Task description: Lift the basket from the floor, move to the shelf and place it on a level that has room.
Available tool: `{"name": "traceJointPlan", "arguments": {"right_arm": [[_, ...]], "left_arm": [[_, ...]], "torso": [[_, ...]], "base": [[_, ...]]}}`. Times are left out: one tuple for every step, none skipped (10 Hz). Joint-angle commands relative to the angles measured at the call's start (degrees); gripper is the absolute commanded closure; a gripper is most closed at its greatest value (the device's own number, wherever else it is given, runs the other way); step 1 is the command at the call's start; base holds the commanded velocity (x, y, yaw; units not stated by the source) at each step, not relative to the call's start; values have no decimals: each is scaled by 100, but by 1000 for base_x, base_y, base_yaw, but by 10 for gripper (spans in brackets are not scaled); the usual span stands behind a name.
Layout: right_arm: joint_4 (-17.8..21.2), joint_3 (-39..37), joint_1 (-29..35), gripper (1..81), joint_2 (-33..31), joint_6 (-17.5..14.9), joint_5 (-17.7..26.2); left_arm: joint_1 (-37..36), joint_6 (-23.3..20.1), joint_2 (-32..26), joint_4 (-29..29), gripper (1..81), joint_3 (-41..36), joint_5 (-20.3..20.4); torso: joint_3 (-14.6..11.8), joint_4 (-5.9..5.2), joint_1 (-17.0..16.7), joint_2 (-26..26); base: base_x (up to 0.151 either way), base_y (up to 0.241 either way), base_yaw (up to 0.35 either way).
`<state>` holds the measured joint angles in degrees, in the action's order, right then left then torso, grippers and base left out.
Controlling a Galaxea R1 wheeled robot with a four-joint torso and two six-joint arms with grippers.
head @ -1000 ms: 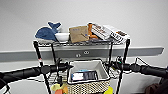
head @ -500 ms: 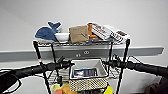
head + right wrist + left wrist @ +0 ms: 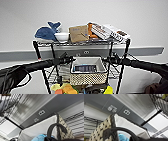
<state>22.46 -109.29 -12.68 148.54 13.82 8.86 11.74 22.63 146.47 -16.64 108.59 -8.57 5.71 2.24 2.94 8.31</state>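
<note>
The beige wicker basket (image 3: pixel 87 78) with its white lining hangs between the black posts of the shelf (image 3: pixel 123 65), over the silvery wire middle level (image 3: pixel 113 72). A dark blue item (image 3: pixel 85 68) lies inside it. My left gripper (image 3: pixel 70 60) is at the basket's left rim and my right gripper (image 3: pixel 108 60) at its right rim, each shut on it. The left wrist view shows the woven side (image 3: pixel 105 127) and a dark handle loop close up. The right wrist view shows the other woven side (image 3: pixel 62 125).
The top tier holds a blue whale toy (image 3: pixel 47 31), a white bowl (image 3: pixel 61 36), a cardboard box (image 3: pixel 78 33) and packets. Yellow and orange clutter (image 3: pixel 65 88) fills the tier below the basket. A grey wall rail with a socket plate (image 3: pixel 126 112) runs behind the rack.
The basket and both arms have risen a little and gone slightly farther in between the posts. The rack has stayed where it was.
</note>
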Motion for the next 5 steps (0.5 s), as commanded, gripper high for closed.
{"name": "traceJointPlan", "arguments": {"right_arm": [[-82,-764,1350,811,563,15,-139],[-101,-1021,1403,811,722,15,-139],[-127,-1269,1438,811,882,15,-130],[-205,-1513,1447,811,1047,15,-130],[-293,-1837,1447,811,1231,23,-130]], "left_arm": [[-1327,-48,373,221,811,607,224],[-1380,-48,488,336,811,838,207],[-1432,-48,594,363,811,1032,180],[-1450,-56,725,381,811,1232,180],[-1451,-48,874,502,811,1460,154]], "torso": [[0,0,0,0],[0,0,0,-2],[2,0,0,-2],[2,0,0,-2],[2,0,2,-2]], "base": [[0,0,0],[0,0,0],[0,0,0],[0,0,0],[0,0,0]]}}
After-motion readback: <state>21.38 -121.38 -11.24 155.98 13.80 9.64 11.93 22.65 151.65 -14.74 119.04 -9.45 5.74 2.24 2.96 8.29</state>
